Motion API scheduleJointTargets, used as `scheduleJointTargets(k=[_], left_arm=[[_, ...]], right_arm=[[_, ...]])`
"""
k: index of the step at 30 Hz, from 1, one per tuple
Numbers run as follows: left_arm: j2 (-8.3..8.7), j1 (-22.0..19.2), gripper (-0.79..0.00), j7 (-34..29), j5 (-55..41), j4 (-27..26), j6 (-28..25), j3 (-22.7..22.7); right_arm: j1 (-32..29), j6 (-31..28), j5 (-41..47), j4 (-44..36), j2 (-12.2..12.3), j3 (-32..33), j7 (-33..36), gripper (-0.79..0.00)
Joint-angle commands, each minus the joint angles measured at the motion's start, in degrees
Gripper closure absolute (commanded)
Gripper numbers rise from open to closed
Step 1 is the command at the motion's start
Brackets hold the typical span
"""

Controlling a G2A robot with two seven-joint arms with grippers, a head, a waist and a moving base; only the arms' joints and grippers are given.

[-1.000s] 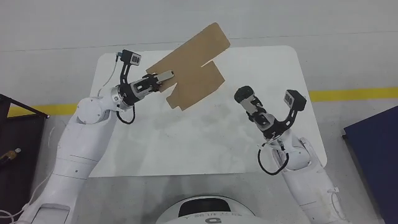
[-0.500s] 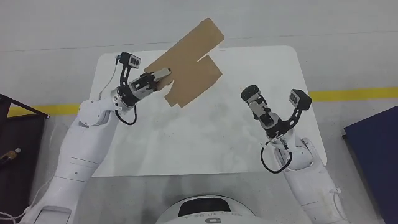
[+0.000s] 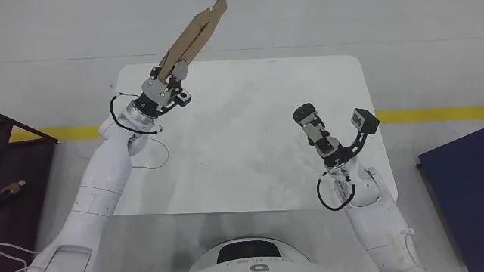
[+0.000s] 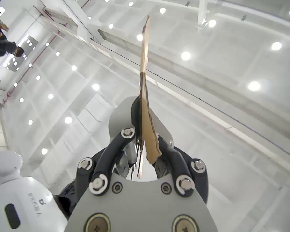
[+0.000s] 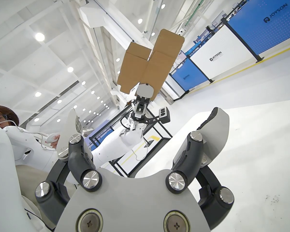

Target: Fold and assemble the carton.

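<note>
Light, thin and likely to flex, the flattened carton (image 3: 195, 32) is standing edge-up over the surface's (image 3: 265, 151) far left corner, the left claw (image 3: 169, 74) pinching its lower edge while the right claw (image 3: 305, 113) is hanging wide open, well apart, probably best placed to take a stiffer fold line.

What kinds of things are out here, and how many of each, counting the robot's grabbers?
Brown cardboard carton: 1
Grippers: 2, the left gripper clamped on the carton, the right gripper open
White table: 1
Total: 4
</note>
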Motion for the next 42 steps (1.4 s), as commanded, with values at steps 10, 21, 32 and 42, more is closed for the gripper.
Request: scheduleJointTargets(k=[10,21,32,42], left_arm=[[-0.86,2.3,0.0,2.4,-13.6,-0.9,8.0,1.7],[-2.49,2.5,0.0,37.1,-78.7,-7.7,19.9,12.4],[-5.47,2.6,0.0,43.5,-78.7,-12.3,14.7,17.5],[-7.39,2.6,0.0,49.3,-78.7,-12.2,13.6,16.5]], right_arm=[[0.0,0.0,0.0,0.0,0.0,0.0,0.0,-0.785],[0.0,0.0,0.0,0.0,0.0,0.0,0.0,-0.785],[0.0,0.0,0.0,0.0,0.0,0.0,0.0,-0.785],[0.0,0.0,0.0,0.0,0.0,0.0,0.0,-0.785]])
